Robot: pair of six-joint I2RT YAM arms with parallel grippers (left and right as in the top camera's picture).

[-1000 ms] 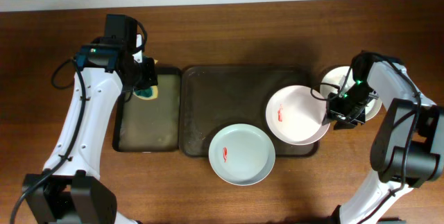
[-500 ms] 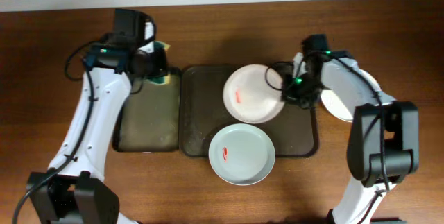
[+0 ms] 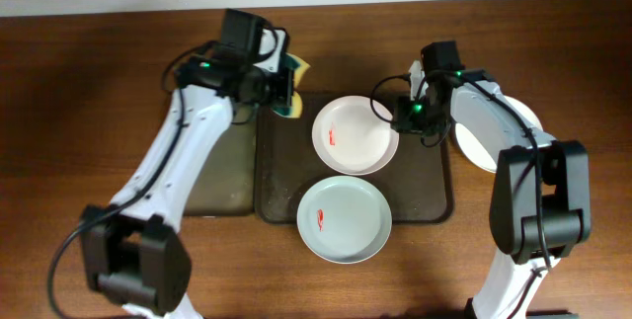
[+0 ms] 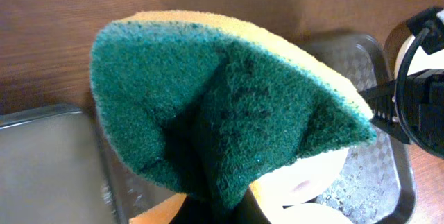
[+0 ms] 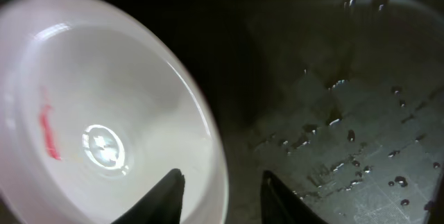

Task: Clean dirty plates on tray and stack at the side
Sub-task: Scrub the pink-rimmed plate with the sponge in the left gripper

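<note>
A white plate with a red smear sits at the back of the large dark tray. My right gripper is part open around its right rim, closing; in the right wrist view the fingers straddle the plate's edge over the wet tray. A pale mint plate with a red smear lies at the tray's front, overhanging the edge. A third white plate lies on the table to the right, partly under my right arm. My left gripper is shut on a green and yellow sponge over the tray's back left corner.
A smaller, narrower dark tray lies left of the large one and also shows in the left wrist view. Bare wooden table lies all round.
My left arm has swung right with the sponge from the small tray to the large tray's back left corner. My right gripper has carried the smeared plate from the tray's right edge to its back middle.
</note>
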